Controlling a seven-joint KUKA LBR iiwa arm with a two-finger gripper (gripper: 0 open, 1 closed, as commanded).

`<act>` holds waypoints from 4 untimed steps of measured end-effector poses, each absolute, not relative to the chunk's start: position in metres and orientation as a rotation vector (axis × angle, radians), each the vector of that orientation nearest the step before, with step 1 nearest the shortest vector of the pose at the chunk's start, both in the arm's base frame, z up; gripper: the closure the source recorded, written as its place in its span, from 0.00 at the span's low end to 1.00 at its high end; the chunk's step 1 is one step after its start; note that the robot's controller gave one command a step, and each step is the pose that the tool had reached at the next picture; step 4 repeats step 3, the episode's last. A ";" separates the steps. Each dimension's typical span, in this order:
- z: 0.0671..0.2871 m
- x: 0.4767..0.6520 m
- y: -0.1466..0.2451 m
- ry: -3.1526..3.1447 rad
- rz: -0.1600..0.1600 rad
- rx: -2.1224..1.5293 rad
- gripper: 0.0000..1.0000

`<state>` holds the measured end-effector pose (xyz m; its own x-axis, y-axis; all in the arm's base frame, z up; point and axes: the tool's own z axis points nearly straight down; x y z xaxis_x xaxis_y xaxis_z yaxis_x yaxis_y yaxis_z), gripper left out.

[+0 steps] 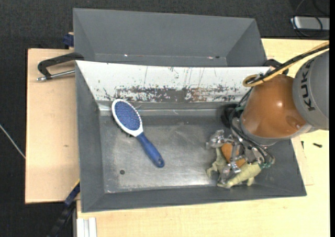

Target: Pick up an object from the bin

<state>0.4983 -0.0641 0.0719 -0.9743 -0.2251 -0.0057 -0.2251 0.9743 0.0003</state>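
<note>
My gripper (pixel 229 146) is low in the bin's front right corner, under the arm's orange dome. Right beneath and in front of it lies a crumpled, pale yellow-green soft thing (pixel 242 175) with a small orange patch near the gripper. The gripper's metal parts reach down onto this thing, and the view does not show whether it is held. A blue hairbrush (pixel 135 128), with an oval white-rimmed head and a blue handle pointing to the front right, lies on the floor at the left, well away from the gripper.
The bin's right wall and front wall stand close round the gripper. Bare floor stretches between the hairbrush and the gripper. The arm and its cables come in over the right rim.
</note>
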 end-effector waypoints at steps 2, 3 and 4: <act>0.127 0.506 -0.054 3.100 -0.001 -0.438 1.00; 0.223 0.517 -0.063 3.098 -0.005 -0.431 1.00; 0.223 0.517 -0.063 3.098 -0.005 -0.431 1.00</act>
